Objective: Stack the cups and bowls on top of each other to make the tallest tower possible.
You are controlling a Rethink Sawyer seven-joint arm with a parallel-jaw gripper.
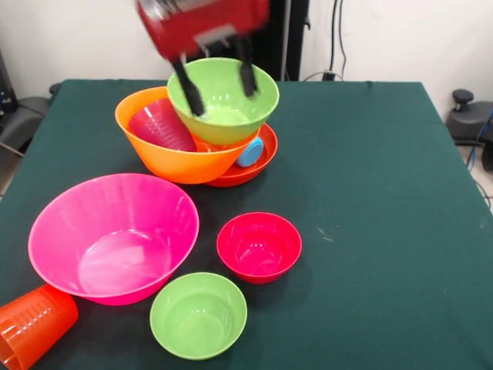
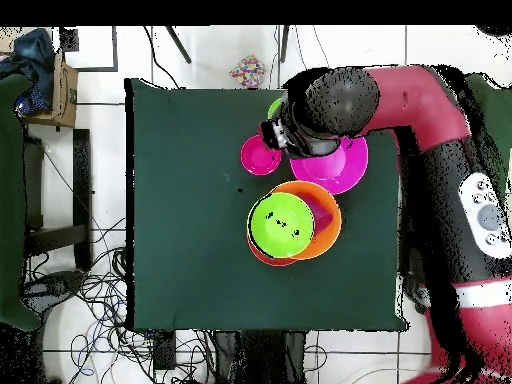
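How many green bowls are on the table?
2. One green bowl sits on top of the pile, inside the big orange bowl. A smaller green bowl sits alone at the front by the pink bowl.

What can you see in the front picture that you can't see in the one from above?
Only the front view shows the orange cup lying at the table's near corner, the blue cup tucked under the pile, and the gripper with its fingers spread in the air in front of the medium green bowl. Only the overhead view shows the whole red arm and the cables on the floor. Both show that green bowl in the large orange bowl, the large pink bowl and the small crimson bowl.
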